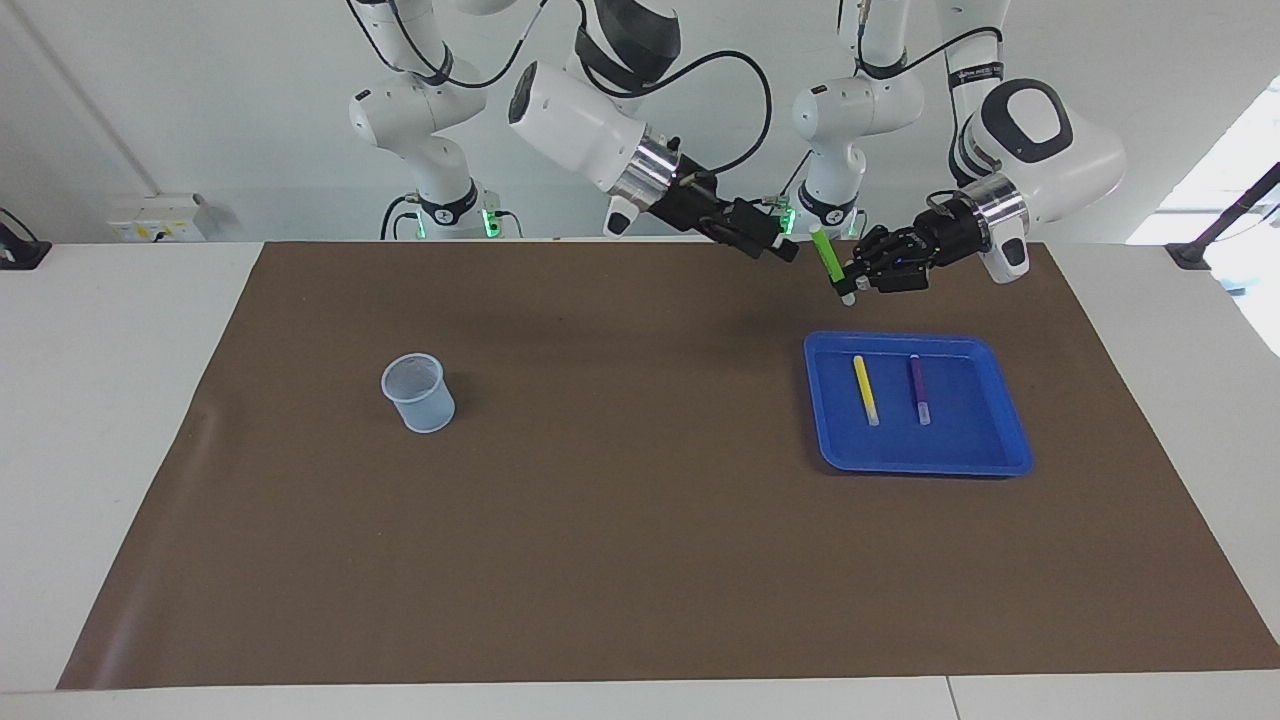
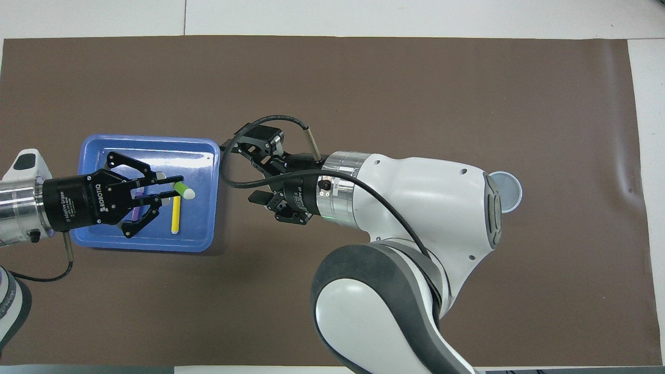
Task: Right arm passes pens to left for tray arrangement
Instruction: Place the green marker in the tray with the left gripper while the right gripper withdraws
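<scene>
The green pen (image 1: 828,260) hangs tilted in the air, over the blue tray (image 1: 822,445), with my left gripper (image 1: 851,279) shut on its lower part. Seen from overhead, this left gripper (image 2: 170,193) and the green pen (image 2: 183,189) cover part of the tray (image 2: 148,141). My right gripper (image 1: 783,246) stands open a short way from the pen, touching nothing; overhead, the right gripper (image 2: 238,172) is beside the tray's edge. A yellow pen (image 1: 865,390) and a purple pen (image 1: 918,388) lie side by side in the tray.
A small clear plastic cup (image 1: 418,392) stands on the brown mat (image 1: 600,520) toward the right arm's end; overhead the right arm hides most of the cup (image 2: 513,188). Two slimmer white arms with green-lit bases stand at the robots' edge.
</scene>
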